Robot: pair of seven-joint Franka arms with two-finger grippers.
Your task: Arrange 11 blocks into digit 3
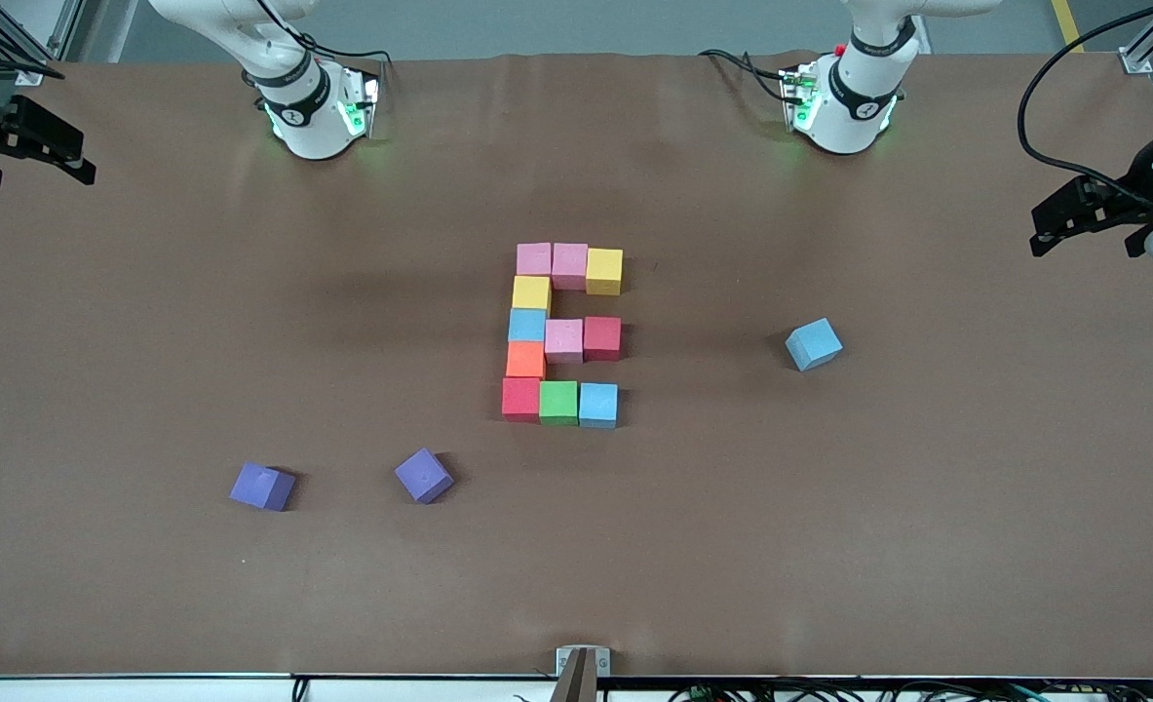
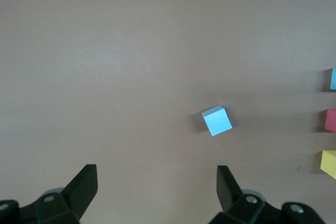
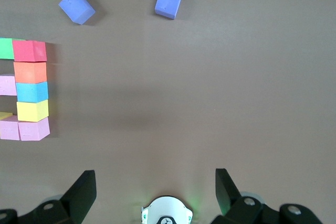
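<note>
While both arms wait high at the table's ends, we read the left gripper (image 2: pixel 156 184) as spread wide and empty, with a stray light blue cube (image 2: pixel 217 120) lying just ahead of its fingers (image 2: pixel 84 184), tilted and apart from everything. Past that cube, at mid-table, the digit 3 (image 1: pixel 563 333) looks complete, its cubes touching. Our right gripper (image 3: pixel 155 190) is likewise released; ahead of its fingertips sit two purple cubes (image 3: pixel 76 7), with bare cloth all round.

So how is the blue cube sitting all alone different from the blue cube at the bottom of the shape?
The lone blue cube sits turned at an angle, touching nothing. The figure's blue cube lies square, touching the green cube, and lies nearer the front camera. Both look the same colour and size.
</note>
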